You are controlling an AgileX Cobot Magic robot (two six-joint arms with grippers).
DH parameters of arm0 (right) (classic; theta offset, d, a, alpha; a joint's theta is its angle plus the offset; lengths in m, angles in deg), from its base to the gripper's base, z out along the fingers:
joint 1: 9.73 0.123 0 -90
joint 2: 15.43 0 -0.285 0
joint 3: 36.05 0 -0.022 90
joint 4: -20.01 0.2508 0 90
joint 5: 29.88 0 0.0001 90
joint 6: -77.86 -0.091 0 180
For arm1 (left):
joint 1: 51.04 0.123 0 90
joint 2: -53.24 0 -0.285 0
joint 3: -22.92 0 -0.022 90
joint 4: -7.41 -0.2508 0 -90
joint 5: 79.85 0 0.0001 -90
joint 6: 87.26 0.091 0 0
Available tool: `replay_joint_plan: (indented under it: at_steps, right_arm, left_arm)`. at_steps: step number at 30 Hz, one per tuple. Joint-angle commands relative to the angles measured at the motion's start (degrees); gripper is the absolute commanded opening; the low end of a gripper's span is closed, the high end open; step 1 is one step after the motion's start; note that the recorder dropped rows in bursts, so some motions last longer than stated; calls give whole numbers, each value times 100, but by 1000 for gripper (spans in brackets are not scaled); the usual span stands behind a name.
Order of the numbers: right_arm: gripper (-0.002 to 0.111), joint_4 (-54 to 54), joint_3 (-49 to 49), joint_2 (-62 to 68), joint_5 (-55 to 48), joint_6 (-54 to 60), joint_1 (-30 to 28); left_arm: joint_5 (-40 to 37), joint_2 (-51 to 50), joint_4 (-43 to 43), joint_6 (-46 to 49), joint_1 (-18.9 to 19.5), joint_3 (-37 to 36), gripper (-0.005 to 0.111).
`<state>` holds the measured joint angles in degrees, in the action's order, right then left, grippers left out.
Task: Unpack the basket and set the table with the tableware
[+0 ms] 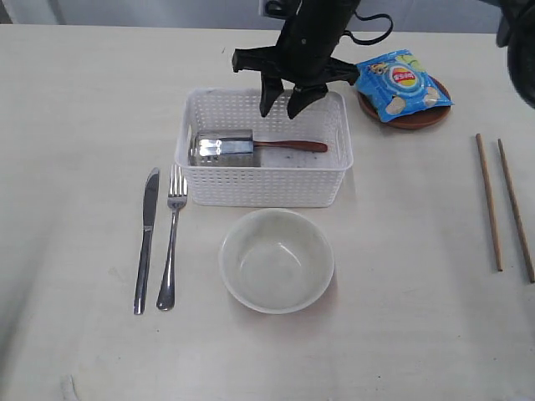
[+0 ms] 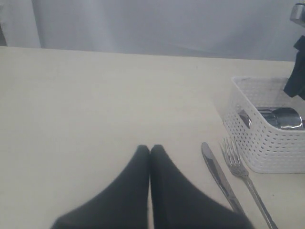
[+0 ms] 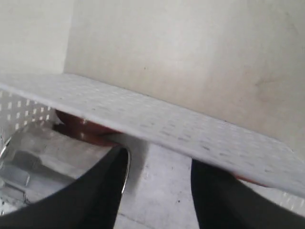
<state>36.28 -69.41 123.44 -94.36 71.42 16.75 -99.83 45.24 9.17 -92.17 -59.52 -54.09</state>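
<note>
The white basket (image 1: pixel 263 184) stands mid-table with a steel cup (image 1: pixel 221 148) lying on its side and a reddish-brown wooden spoon (image 1: pixel 292 145) inside. My right gripper (image 1: pixel 279 113) hangs open over the basket's far side, above the spoon's handle, with nothing between its fingers. The right wrist view shows the gripper (image 3: pixel 159 164) inside the basket wall (image 3: pixel 167 124), with the spoon (image 3: pixel 81 129) just beyond its tips. On the table lie a knife (image 1: pixel 146 242), a fork (image 1: pixel 171 242), a white bowl (image 1: pixel 276 259) and chopsticks (image 1: pixel 501 205). My left gripper (image 2: pixel 150 149) is shut and empty over bare table, left of the knife (image 2: pixel 219 174).
A blue chips bag (image 1: pixel 401 83) lies on the brown plate (image 1: pixel 415 122) at the back right. The fork (image 2: pixel 243 171) and the basket (image 2: pixel 267 138) sit to the side of my left gripper. The table's far edge runs along the back.
</note>
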Motion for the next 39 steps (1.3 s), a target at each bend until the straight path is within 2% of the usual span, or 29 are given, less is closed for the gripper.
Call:
replay_joint_plan:
  at_steps: [1,7,13,18,21,26,34,39]
  right_arm:
    - [44,-340,-600,340,105,-271,-36]
    - [44,-1113,-1369,663,-67,-563,-88]
    - [44,-1127,-1876,654,-323,-641,-501]
    - [44,-965,-1928,581,-548,-641,-845]
    - [44,-509,-1928,518,-548,-425,-946]
    - [44,476,-1928,314,-548,44,-935]
    - [44,807,-1916,114,-548,53,-809]
    - [44,891,-1918,124,-548,196,-530]
  left_arm:
    - [12,21,-5,17,-27,-21,0]
    - [12,21,-5,17,-27,-21,0]
    - [12,21,-5,17,-27,-21,0]
    - [12,21,-5,17,-27,-21,0]
    - [12,21,-5,17,-27,-21,0]
    - [12,21,-5,17,-27,-21,0]
    - [12,21,-5,17,-27,-21,0]
    - [12,21,-5,17,-27,-21,0]
